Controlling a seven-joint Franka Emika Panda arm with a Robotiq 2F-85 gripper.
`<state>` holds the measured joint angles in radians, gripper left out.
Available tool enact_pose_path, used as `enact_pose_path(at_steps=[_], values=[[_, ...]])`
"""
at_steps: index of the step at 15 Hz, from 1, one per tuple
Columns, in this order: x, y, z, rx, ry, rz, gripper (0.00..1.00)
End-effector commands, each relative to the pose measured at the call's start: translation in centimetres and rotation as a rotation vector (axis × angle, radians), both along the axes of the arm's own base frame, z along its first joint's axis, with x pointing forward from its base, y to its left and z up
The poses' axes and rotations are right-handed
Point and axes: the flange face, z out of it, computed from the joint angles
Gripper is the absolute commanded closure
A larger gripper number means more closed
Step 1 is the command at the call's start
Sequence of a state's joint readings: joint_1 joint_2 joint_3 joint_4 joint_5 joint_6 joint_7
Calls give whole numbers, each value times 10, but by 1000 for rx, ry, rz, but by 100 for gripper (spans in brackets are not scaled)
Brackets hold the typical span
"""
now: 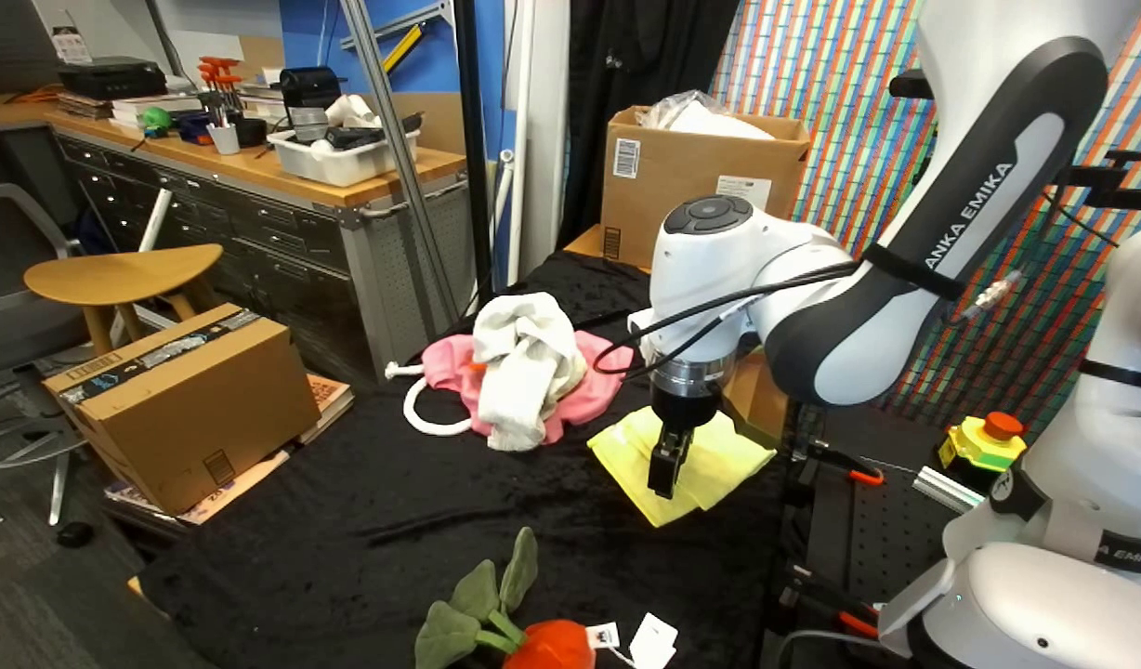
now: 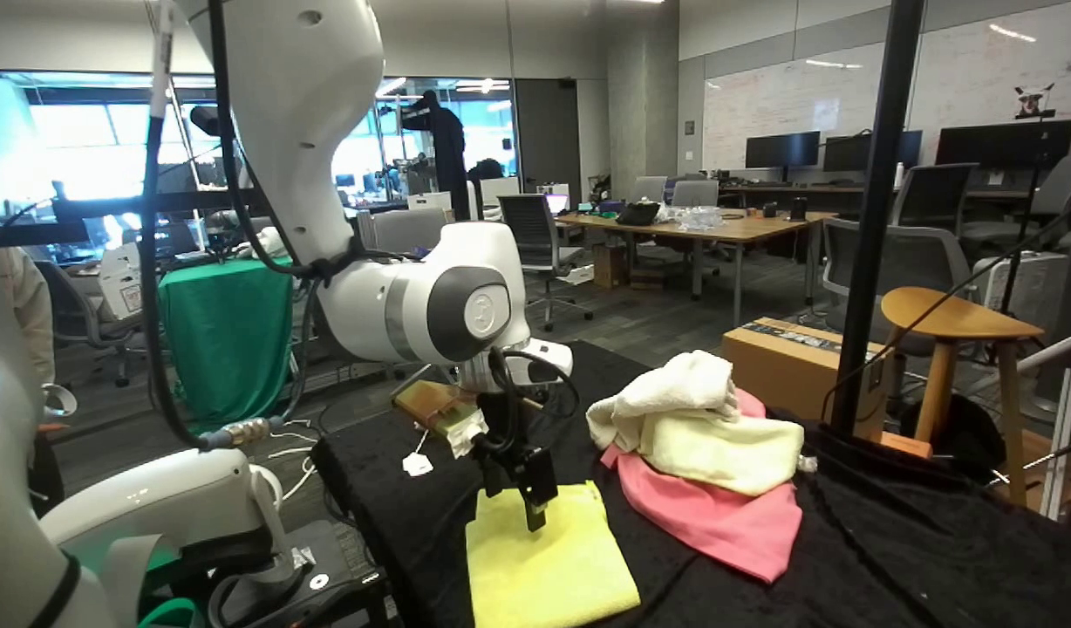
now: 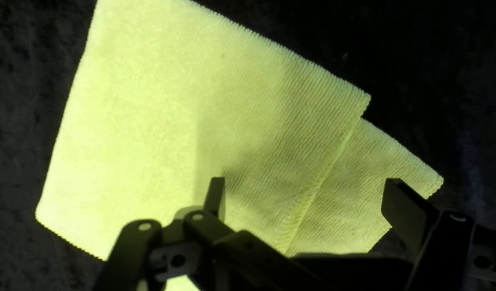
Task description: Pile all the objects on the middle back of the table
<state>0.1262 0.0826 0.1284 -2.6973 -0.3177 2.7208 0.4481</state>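
A folded yellow cloth (image 1: 719,460) lies on the black-covered table in both exterior views (image 2: 544,567). My gripper (image 1: 665,481) points down over it. In the wrist view the gripper (image 3: 306,182) is open, its fingers apart with only yellow cloth (image 3: 151,101) below them; I cannot tell whether the tips touch it. A cream cloth (image 1: 524,372) lies bunched on a pink cloth (image 1: 594,386) with a white cord, beside the yellow one; the pile also shows in an exterior view (image 2: 710,515). A red plush vegetable with green leaves (image 1: 547,646) is cut off at the frame's bottom.
A brownish thing with a white tag (image 2: 426,403) shows partly behind the gripper; its kind is unclear. A large cardboard box (image 1: 701,177) stands at the table's end by the curtain. A small brown box (image 1: 761,395) is behind the yellow cloth. A black pole (image 2: 876,209) rises beside the table.
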Motion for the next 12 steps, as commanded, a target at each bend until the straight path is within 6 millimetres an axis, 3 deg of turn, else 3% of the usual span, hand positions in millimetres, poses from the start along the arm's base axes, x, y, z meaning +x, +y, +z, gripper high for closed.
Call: enact_pose_path(at_steps=[1,7,9,10,12], values=[[8,0,0,4,-21,-7,0],[12,-4,0,5,-24,-18,0],[13,-6,0,6,-25,-22,17],[13,-6,0,6,-25,-23,34],[15,-8,1,7,-26,-27,51]])
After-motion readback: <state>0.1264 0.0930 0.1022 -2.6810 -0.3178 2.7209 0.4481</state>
